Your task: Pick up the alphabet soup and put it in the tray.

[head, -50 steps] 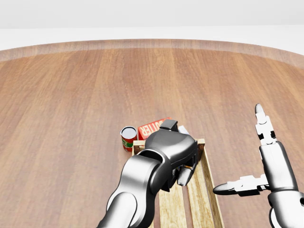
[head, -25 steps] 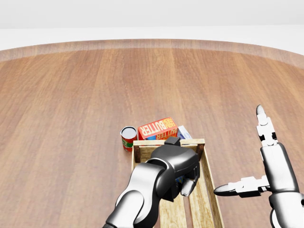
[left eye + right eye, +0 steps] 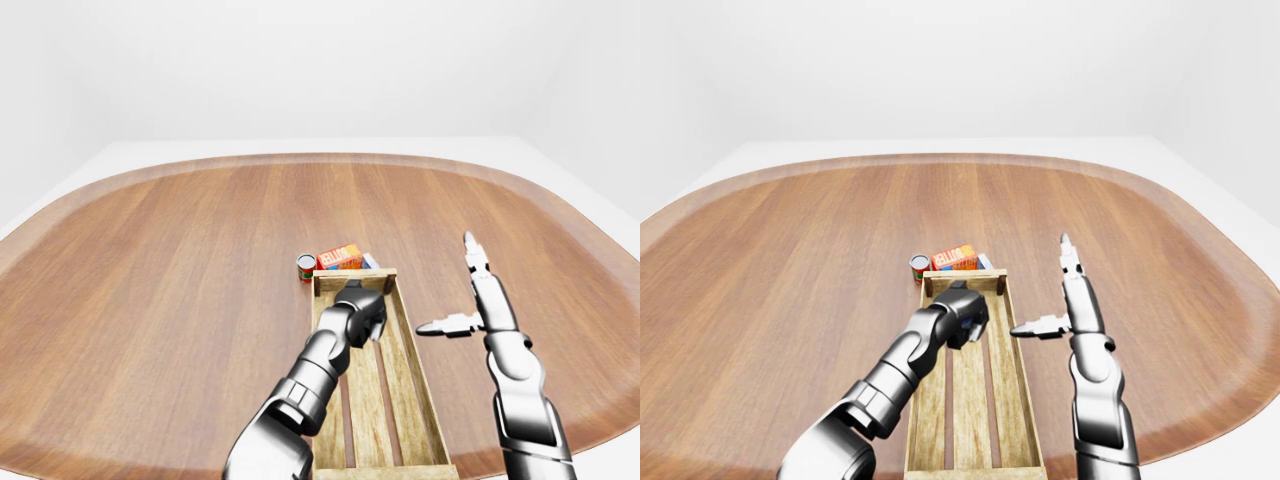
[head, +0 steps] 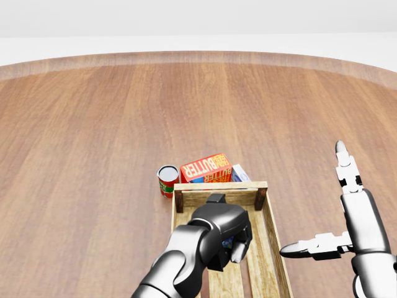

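My left hand [image 4: 231, 241] hangs inside the wooden tray [image 4: 217, 185], near its top end in the head view. Its fingers are curled shut round a small thing that I take for the alphabet soup [image 4: 230, 238]. The hand hides almost all of it, and only a bit of blue shows under the fingers. I cannot tell whether it rests on the tray's slats. My right hand [image 4: 313, 202] is open and empty, to the right of the tray, with one finger pointing up the view and the thumb pointing left.
A can with a red and green label [image 4: 167, 180] stands on the table just outside the tray's top left corner. An orange butter box [image 4: 205, 167] and a blue and white box [image 4: 239, 172] lie against the tray's top end. The wooden table [image 4: 93, 136] spreads all round.
My left hand has drawn back down the head view, from over the butter box and the tray's top rim to inside the tray. My right hand sank slightly.
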Controlling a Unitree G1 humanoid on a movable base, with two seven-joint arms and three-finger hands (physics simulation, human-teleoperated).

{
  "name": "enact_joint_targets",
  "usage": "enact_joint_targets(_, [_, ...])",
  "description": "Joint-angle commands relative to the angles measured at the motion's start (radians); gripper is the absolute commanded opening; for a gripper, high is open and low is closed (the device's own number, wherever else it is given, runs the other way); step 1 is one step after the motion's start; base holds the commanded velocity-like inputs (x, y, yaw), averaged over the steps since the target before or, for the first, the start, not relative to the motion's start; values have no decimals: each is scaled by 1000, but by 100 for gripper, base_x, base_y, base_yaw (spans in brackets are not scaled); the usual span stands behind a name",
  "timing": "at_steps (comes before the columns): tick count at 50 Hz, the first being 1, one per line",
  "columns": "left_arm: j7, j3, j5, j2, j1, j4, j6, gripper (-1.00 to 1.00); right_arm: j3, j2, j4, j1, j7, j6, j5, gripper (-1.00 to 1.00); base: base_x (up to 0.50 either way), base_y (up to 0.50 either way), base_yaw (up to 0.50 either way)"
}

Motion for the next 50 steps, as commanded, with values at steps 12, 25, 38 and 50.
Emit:
enact_joint_targets(12, [172, 1, -80, -14, -82, 270, 0, -100, -1, -1, 4, -2, -1, 0, 4, 100, 0, 0, 0])
enact_joint_targets(25, [180, -4, -66, -38, -110, 311, 0, -100, -1, 1, 9, 1, -4, 0, 9, 100, 0, 0, 0])
enact_joint_targets(38, [216, -3, -52, -58, -122, 395, 0, -100, -4, 1, 2, 4, -2, 0, 14, 100, 0, 0, 0])
enact_joint_targets(50, [246, 11, -61, -60, -137, 445, 0, -100, -7, 4, -10, 12, 2, 0, 14, 100, 0, 0, 0])
